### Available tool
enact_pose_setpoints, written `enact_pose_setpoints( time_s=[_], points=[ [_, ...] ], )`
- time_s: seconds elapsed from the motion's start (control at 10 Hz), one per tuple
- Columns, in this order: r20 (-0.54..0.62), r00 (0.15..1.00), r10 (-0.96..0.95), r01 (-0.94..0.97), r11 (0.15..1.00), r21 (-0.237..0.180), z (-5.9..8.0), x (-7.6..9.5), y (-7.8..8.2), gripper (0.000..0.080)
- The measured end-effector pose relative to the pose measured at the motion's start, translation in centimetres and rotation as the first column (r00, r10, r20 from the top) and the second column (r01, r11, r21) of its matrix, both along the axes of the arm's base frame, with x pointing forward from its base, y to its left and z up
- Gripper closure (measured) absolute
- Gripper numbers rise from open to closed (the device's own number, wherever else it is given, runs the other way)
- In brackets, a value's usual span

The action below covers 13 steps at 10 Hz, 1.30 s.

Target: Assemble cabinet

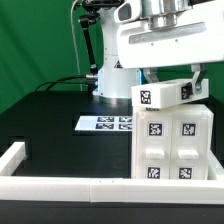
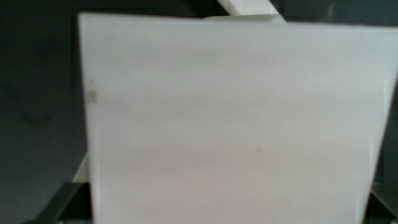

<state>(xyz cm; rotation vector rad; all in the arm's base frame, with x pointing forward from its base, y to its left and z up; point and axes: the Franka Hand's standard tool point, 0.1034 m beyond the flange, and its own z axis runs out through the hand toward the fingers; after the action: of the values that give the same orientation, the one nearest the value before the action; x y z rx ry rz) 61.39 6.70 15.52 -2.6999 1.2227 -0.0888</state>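
Observation:
The white cabinet body (image 1: 172,145) stands at the exterior view's right, with several square tags on its front. A smaller white block (image 1: 170,94) with two tags in view lies slightly tilted on its top. My gripper (image 1: 172,80) comes down from above with its fingers on opposite sides of this block and is shut on it. In the wrist view the block's plain white face (image 2: 231,120) fills almost the whole picture and my fingertips show at the bottom corners.
The marker board (image 1: 105,123) lies flat on the black table to the left of the cabinet. A long low white border rail (image 1: 60,184) runs along the table's near edge and up its left side. The arm's white base (image 1: 115,75) stands behind.

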Motion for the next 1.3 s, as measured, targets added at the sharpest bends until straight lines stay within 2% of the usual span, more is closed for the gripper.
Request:
enact_pose_setpoints(
  time_s=[0.4,0.6,0.7,0.8,1.1,1.3],
  points=[
    [-0.025,0.964,-0.263,0.265,0.962,0.061,0.0,0.0,0.5,0.0239],
    [-0.058,0.891,-0.450,0.453,0.885,0.106,0.0,0.1,1.1,0.0239],
    [-0.074,0.866,-0.494,0.500,0.858,0.118,0.0,0.1,1.3,0.0239],
    [-0.106,0.807,-0.580,0.590,0.797,0.130,0.0,0.1,1.4,0.0239],
    [-0.173,0.672,-0.720,0.741,0.656,0.145,0.0,0.2,1.3,0.0239],
    [-0.185,0.643,-0.743,0.766,0.626,0.148,0.0,0.3,1.4,0.0238]
  ],
)
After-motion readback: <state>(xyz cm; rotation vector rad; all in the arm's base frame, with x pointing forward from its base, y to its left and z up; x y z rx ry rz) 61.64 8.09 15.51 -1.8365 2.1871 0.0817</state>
